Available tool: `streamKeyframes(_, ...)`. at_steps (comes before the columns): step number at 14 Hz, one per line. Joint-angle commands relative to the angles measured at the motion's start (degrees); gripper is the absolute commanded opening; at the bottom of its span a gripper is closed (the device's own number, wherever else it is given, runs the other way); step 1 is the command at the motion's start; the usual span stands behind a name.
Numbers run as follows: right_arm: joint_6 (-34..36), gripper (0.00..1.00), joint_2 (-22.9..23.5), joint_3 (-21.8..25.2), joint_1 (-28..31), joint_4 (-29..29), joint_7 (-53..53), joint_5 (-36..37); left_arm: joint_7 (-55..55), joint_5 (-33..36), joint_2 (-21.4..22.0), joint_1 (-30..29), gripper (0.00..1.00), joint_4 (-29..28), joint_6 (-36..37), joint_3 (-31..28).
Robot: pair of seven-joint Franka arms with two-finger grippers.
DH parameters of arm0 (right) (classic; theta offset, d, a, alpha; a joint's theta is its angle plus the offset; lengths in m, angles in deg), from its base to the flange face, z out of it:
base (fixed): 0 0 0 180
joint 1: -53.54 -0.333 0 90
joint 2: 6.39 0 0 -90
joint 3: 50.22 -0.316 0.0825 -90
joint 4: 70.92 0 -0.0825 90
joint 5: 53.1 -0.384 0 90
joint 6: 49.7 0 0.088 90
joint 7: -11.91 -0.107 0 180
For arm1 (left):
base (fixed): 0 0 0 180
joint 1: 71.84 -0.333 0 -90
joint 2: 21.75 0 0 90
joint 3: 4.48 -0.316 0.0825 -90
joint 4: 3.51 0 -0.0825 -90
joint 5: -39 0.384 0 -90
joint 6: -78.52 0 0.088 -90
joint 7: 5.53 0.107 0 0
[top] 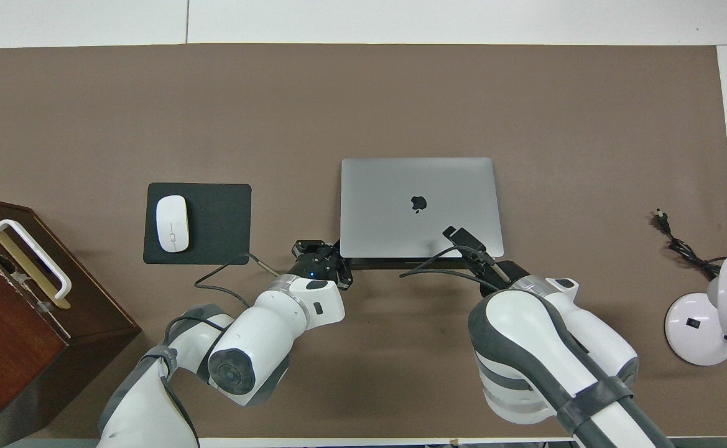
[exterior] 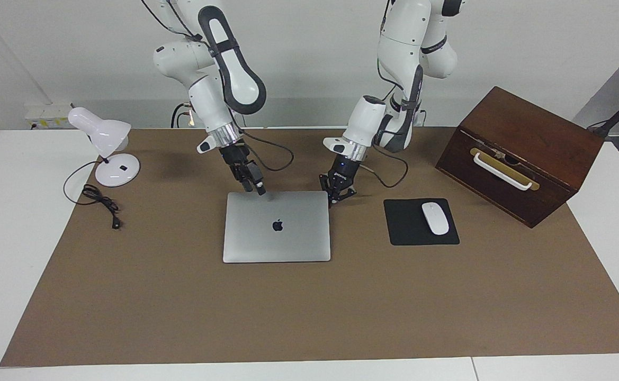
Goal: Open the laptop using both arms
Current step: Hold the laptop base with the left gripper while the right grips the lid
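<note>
- A thin silver-grey laptop (exterior: pixel 276 226) lies partly open on a brown mat (exterior: pixel 309 317) covering the surface, roughly midway between the two arms' ends of it.
- Its lid faces up, plain and smooth, with a dark apple logo at the centre and rounded corners.
- The left end effector (exterior: pixel 339 194) is low at the laptop's corner nearest the robots, on the left arm's side. Its fingers are spread apart around that corner's edge, holding nothing that can be made out.
- The right end effector (exterior: pixel 253 184) is tilted down over the laptop's edge nearest the robots, toward the right arm's side. Its fingertips sit at the lid's edge; whether they are clenched or released cannot be told.
- A black mouse pad (exterior: pixel 410 233) with a white mouse (exterior: pixel 434 217) on it lies beside the laptop, toward the left arm's end.
- A dark wooden box (exterior: pixel 521 153) with a white handle stands further toward the left arm's end.
- A white desk lamp (exterior: pixel 107 145) with a loose black cord (exterior: pixel 100 200) stands toward the right arm's end.
</note>
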Motion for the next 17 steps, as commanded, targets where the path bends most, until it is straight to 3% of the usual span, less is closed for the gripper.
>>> streamKeyframes(1, 0.94, 1.00, 0.78, -0.15, 0.97, 1.20, 2.20, -0.48, 1.13, 0.66, -2.04, -0.57, 0.00, 1.69, -1.40, 0.08)
streamKeyframes(13, 0.76, 1.00, 3.77, -0.15, 1.32, 6.64, 2.20, -0.57, 1.31, 0.57, -2.22, 0.04, 0.00, 1.60, -1.40, 0.08)
streamKeyframes(17, 0.41, 1.00, 6.57, -0.06, 1.32, 12.87, 2.28, -0.48, 1.48, 0.57, -2.31, 0.39, 0.00, 1.60, -1.40, 0.08)
